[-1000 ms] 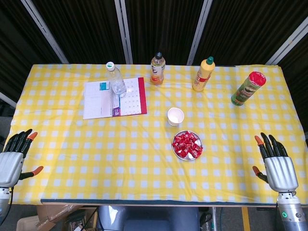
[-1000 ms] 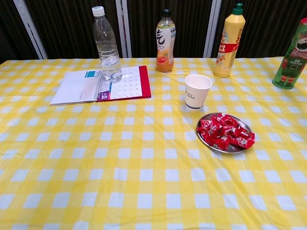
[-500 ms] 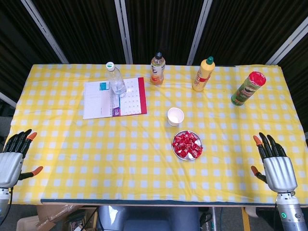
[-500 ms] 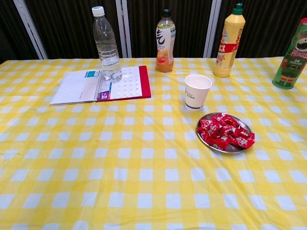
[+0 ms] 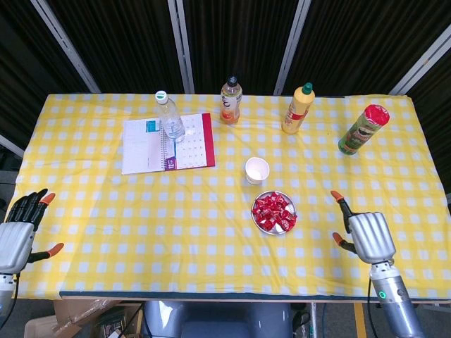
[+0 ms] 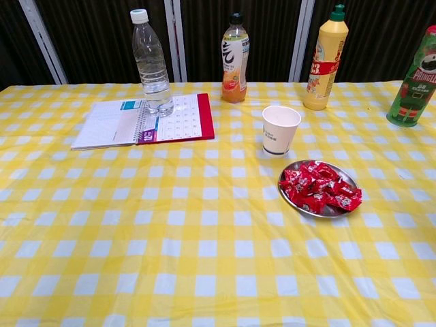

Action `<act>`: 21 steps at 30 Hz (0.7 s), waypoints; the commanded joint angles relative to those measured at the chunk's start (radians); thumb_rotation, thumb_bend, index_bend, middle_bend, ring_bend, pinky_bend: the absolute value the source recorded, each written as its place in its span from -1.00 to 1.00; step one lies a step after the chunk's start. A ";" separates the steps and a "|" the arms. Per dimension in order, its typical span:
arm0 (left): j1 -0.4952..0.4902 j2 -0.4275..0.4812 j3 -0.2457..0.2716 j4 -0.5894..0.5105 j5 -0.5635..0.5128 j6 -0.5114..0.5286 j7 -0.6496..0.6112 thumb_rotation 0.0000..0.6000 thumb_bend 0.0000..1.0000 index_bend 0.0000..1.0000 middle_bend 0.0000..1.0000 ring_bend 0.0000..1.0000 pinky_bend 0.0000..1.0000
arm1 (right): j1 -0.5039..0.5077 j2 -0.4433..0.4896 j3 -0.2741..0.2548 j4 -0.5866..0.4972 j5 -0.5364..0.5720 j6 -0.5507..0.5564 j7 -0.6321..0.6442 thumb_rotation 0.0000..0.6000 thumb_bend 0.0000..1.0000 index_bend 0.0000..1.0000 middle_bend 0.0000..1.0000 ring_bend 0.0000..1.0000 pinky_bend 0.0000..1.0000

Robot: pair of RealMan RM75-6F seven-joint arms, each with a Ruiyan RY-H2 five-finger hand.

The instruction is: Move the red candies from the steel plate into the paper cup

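The left hand [image 5: 15,236] sits at the lower left edge of the head view, fingers spread, holding nothing. The cup [image 5: 256,170] stands in the middle, and the plate [image 5: 261,223] lies just below it, full of candies [image 5: 274,212]. The right hand [image 5: 368,236] is at the lower right, near the plate, empty too; two orange-tipped fingers are easy to see.

The cup is light, so a bump could tip it. Candies are piled, so a pinch could grab several or push some off.

Along the top are a notebook [image 5: 168,141], a water bottle [image 5: 169,117], a juice bottle [image 5: 230,101], a yellow bottle [image 5: 297,108] and a chips can [image 5: 363,129]. None block the way.
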 commanded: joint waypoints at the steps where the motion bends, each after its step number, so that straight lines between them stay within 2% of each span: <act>1: -0.002 0.004 -0.001 -0.007 -0.004 -0.006 -0.006 1.00 -0.93 -1.00 -1.00 -1.00 -1.00 | 0.083 -0.054 0.036 -0.072 0.133 -0.124 -0.147 1.00 -0.47 -0.72 0.53 0.72 1.00; 5: -0.005 0.011 0.000 -0.006 -0.006 -0.013 -0.021 1.00 -0.93 -1.00 -1.00 -1.00 -1.00 | 0.149 -0.117 0.059 -0.091 0.258 -0.193 -0.289 1.00 -0.47 -0.72 0.53 0.73 1.00; 9: -0.007 0.016 0.000 -0.007 -0.009 -0.021 -0.037 1.00 -0.93 -1.00 -1.00 -1.00 -1.00 | 0.203 -0.181 0.082 -0.087 0.375 -0.228 -0.370 1.00 -0.47 -0.72 0.53 0.73 1.00; 15: -0.013 0.025 0.001 -0.016 -0.017 -0.039 -0.052 1.00 -0.93 -1.00 -1.00 -1.00 -1.00 | 0.270 -0.271 0.102 -0.027 0.510 -0.245 -0.439 1.00 -0.47 -0.72 0.53 0.73 1.00; 21: -0.020 0.032 0.002 -0.026 -0.021 -0.053 -0.059 1.00 -0.93 -1.00 -1.00 -1.00 -1.00 | 0.318 -0.335 0.116 0.040 0.587 -0.251 -0.450 1.00 -0.47 -0.66 0.53 0.73 1.00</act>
